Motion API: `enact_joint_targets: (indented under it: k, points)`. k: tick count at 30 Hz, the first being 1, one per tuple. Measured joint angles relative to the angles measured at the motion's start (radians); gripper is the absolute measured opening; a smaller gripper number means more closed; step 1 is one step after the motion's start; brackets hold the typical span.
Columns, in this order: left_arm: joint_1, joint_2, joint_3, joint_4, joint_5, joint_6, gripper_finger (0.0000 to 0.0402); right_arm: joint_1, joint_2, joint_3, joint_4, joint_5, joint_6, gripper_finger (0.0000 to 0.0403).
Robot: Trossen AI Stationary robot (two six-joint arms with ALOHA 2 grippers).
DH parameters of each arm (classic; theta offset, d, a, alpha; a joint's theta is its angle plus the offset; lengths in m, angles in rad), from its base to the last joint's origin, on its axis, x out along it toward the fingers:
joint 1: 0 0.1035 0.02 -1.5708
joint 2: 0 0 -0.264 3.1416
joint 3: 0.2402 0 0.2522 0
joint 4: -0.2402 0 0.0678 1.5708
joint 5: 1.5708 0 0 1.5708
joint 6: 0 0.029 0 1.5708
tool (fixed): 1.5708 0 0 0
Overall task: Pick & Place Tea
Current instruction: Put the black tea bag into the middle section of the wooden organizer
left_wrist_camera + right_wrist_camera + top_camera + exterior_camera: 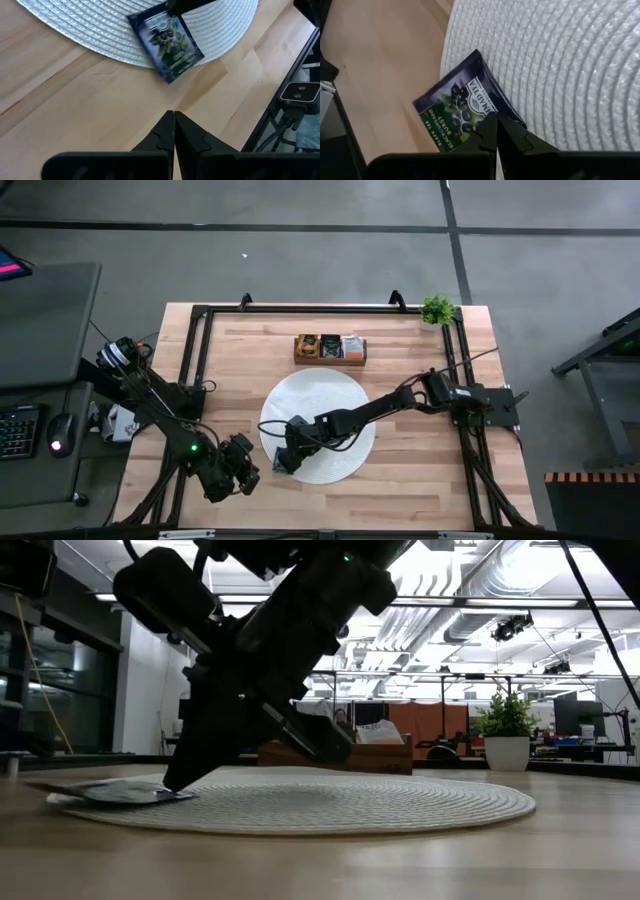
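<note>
A flat, dark blue-black sachet (457, 112) of tea, glossy and printed with berries, green leaves and white lettering, lies on the near-left rim of a round white mat (330, 395). It is roughly square with a slightly longer printed axis, and it sits turned like a diamond: one corner rests on the mat, the opposite corner hangs out over the bare wood. From the low view it lies nearly flat, its outer edge just off the mat.

The mat is woven in fine concentric ribs, like coiled cord. The right pincer (496, 131) is down at the sachet's mat-side edge, its two dark fingers pressed together tip to tip; they seem to touch or pin the sachet, though whether any of it is caught between them cannot be told.

The left pincer (173, 131) hovers over the counter (420, 470) just beyond the mat's rim, near the sachet, its fingers also closed and holding nothing.

The counter is pale butcher-block wood with straight grain. Behind the mat stands a brown wooden tray (330, 360) with more sachets in its compartments, and a small potted plant (437, 310) sits at the far right corner.
</note>
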Motion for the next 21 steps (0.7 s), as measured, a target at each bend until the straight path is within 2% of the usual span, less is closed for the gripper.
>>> enact_joint_targets:
  k: [21]
  points:
    - [0.000, 0.000, 0.000, 0.021, 0.002, 0.052, 0.0001, -0.002, 0.039, 0.005, -0.022, -0.035, 0.030, 0.0000]
